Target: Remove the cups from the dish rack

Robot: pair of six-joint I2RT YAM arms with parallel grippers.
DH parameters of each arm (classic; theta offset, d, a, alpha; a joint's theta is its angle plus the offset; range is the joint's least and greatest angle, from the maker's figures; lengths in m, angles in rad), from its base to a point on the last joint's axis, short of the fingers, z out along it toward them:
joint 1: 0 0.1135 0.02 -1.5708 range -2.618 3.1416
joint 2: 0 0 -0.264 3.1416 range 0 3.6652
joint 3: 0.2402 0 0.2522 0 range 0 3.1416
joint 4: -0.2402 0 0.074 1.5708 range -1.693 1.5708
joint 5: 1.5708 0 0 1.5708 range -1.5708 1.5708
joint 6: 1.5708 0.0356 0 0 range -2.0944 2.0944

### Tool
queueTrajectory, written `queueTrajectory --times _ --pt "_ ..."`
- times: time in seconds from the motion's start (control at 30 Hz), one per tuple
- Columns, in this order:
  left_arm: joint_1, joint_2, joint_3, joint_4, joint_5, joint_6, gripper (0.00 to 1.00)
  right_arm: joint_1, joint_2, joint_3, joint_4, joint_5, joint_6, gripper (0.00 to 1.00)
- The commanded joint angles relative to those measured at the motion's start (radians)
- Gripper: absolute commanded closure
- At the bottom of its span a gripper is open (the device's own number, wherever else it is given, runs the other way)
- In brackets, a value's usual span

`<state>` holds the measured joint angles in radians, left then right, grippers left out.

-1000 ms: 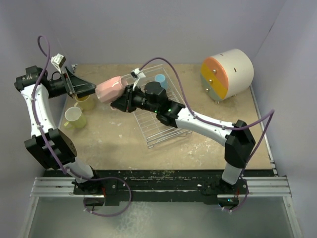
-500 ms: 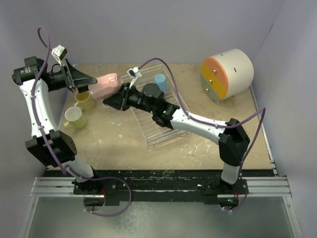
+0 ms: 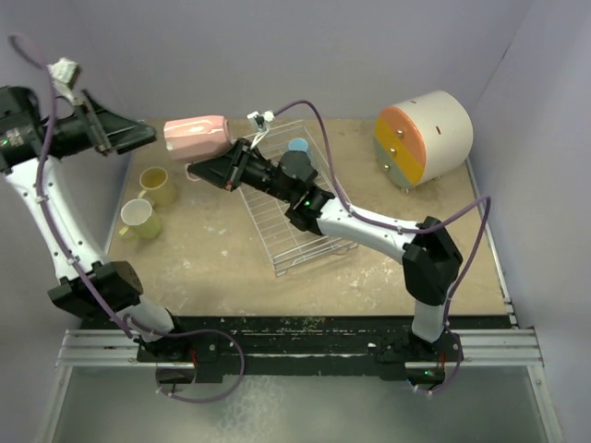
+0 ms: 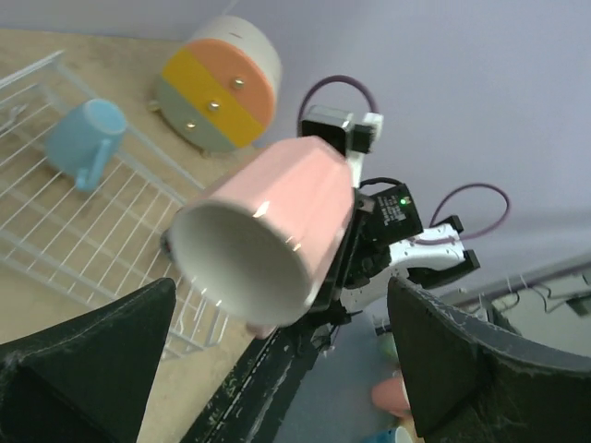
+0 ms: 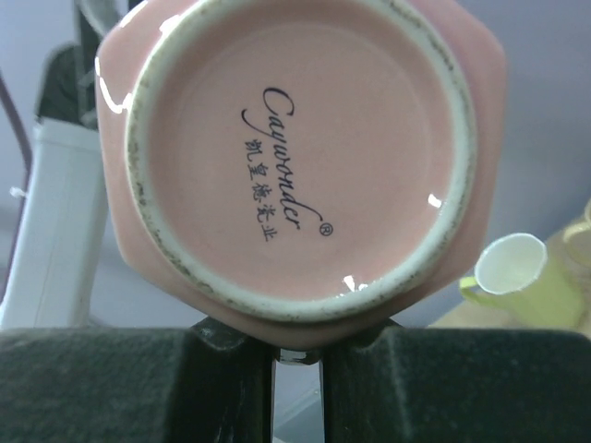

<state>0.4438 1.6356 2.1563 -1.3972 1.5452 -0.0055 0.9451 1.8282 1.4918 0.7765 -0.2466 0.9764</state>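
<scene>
Far left, the left gripper hangs high over the table's left edge, fingers spread wide, holding nothing. Below it stand 2 mugs, just beside each other: a yellow mug and a pale green mug. The pink mug is up in the air, mouth facing the left gripper, a small gap between them. The right gripper is clamped on it from below, by the handle it seems, though the grip is hidden. Bare tabletop separates the 2 mugs from the dish rack. 1 light blue mug sits at the rack's far edge.
</scene>
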Motion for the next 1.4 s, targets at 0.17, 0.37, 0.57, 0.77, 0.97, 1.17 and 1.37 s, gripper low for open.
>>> queueTrajectory --times 0.17,0.37,0.57,0.77,0.97,1.17,1.37 --pt "0.129 -0.031 -0.179 -0.084 0.258 0.114 0.01 0.009 0.028 0.105 0.201 -0.017 0.069 1.00" --pt "0.088 0.024 -0.076 -0.125 0.259 0.116 0.01 0.005 0.029 0.066 0.235 -0.036 0.087 1.00" --pt "0.020 -0.003 -0.057 -0.128 0.259 0.093 0.01 0.006 0.072 0.076 0.279 -0.007 0.113 1.00" --pt "0.018 -0.002 0.028 -0.130 0.258 0.052 0.00 0.009 0.125 0.085 0.334 -0.017 0.140 1.00" --pt "-0.013 0.050 0.104 -0.131 0.257 0.041 0.18 0.009 0.186 0.128 0.365 -0.031 0.114 1.00" --pt "-0.056 0.057 0.103 -0.129 0.257 0.041 0.33 0.009 0.379 0.383 0.389 -0.071 0.106 1.00" --pt "-0.056 0.051 0.122 -0.103 0.257 0.025 0.45 0.013 0.387 0.376 0.419 -0.083 0.078 1.00"
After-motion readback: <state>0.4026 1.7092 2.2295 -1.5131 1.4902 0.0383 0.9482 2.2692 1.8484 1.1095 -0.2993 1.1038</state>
